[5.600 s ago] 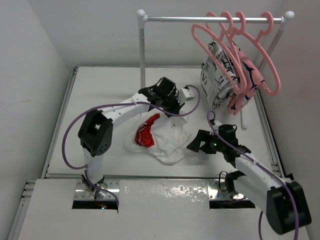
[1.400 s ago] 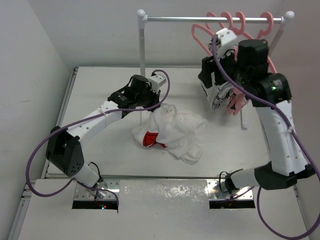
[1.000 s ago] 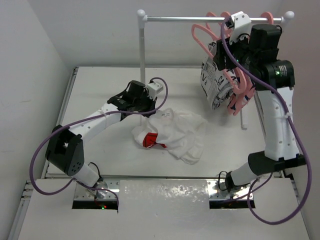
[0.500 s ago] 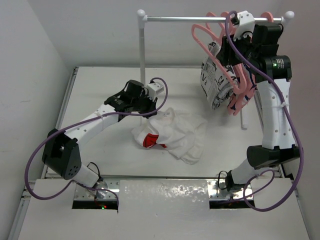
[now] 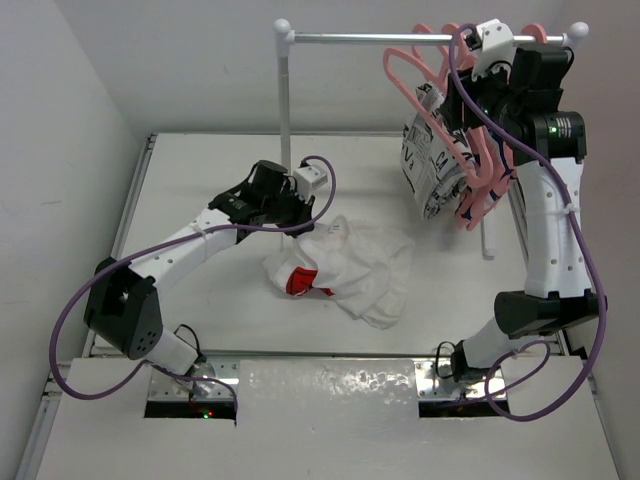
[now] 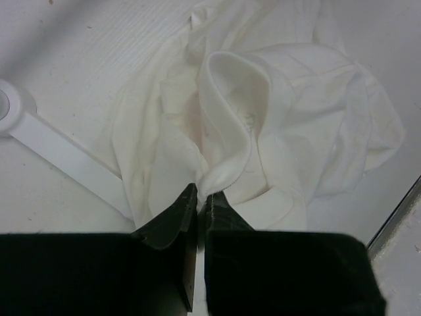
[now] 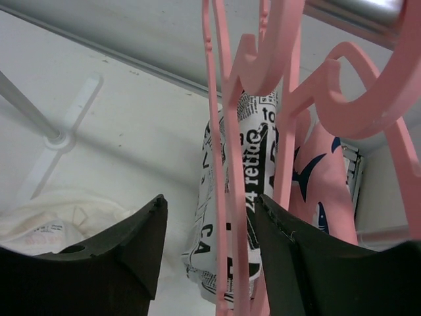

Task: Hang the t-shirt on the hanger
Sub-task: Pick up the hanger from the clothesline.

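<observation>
Nearest, our left gripper (image 6: 200, 197) stays pinched on a fold of the small white red-patched cloth t-shirt (image 5: 345, 262) heaped at its five o'clock, while at one o'clock our right gripper (image 7: 209, 227) has risen to the white-and-metal rack (image 5: 420, 38), spread wide astride a salmon-pink plastic hanger (image 7: 221, 131) that we judge ready to grasp.

Overhead view. The t-shirt (image 5: 365, 262) lies crumpled at mid-table (image 5: 200, 190), its red patch (image 5: 298, 280) at the near-left side. The left gripper (image 5: 306, 222) meets the garment's far-left edge. The right gripper (image 5: 462, 100) is raised among the salmon-pink hangers (image 5: 410, 80) on the rack (image 5: 350, 38), above a newsprint-patterned shirt (image 5: 425, 170).
</observation>
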You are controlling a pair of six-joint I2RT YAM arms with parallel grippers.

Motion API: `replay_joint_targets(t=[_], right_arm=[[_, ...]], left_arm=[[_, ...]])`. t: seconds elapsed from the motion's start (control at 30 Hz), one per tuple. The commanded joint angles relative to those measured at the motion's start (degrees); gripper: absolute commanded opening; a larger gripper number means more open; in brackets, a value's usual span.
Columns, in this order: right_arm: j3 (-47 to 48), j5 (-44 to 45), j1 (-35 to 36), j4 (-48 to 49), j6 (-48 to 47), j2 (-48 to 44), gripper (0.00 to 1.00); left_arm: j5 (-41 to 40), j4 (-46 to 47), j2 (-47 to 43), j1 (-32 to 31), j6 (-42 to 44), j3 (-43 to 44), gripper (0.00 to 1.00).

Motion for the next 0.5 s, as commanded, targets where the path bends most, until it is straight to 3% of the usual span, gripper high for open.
replay_joint_targets(t=[0.0, 0.2, 0.47], right_arm=[[-0.3, -0.7, -1.0, 3.2, -1.5, -0.3, 0.55], [-2.9, -3.2, -2.1, 4.2, -2.3, 0.3, 0.53], [-5.1, -6.9, -2.1, 4.1, -2.0, 0.8, 0.42]], left_arm=[[0.7, 1.1, -2.3, 0.3, -0.4, -0.4, 0.00], [-0.3, 0.7, -3.0, 0.3, -0.4, -0.5, 0.00], [-0.7, 0.5, -2.6, 0.3, 0.3, -0.2, 0.00]])
